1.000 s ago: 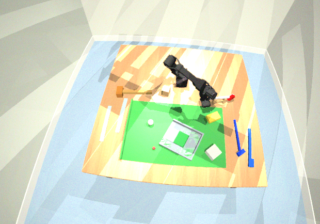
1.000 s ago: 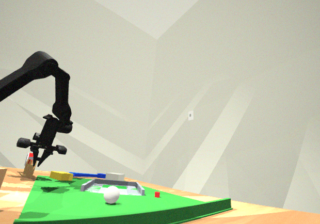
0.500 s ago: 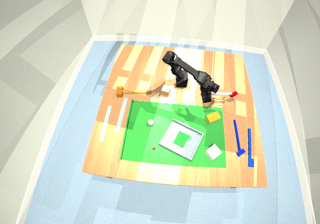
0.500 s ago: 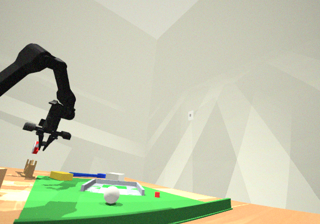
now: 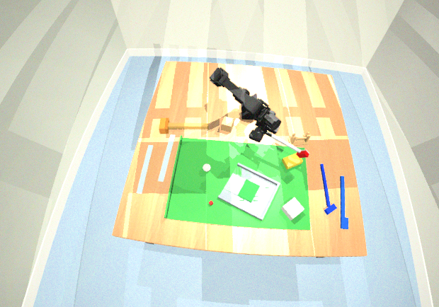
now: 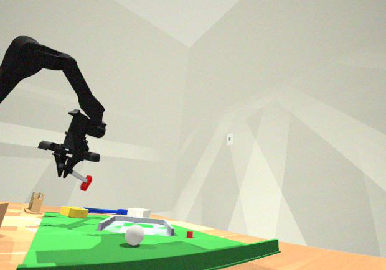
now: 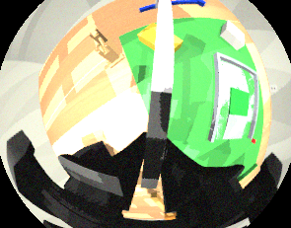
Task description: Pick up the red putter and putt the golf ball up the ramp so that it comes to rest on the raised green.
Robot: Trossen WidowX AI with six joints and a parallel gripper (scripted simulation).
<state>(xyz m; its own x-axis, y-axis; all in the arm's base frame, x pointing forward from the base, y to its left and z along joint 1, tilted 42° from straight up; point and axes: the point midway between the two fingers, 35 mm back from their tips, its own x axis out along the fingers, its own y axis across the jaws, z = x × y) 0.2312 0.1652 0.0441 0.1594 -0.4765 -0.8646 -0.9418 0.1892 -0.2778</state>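
The claw is clamped tight on the grip end of the red putter, which hangs high above the bench. The pale shaft slants down and away from the claw to the small red head. It looks a light, stiff stick, though thin enough to twist in the jaws when it strikes. The golf ball sits well below and ahead of the claw on the green mat, with the ramp just beyond it.
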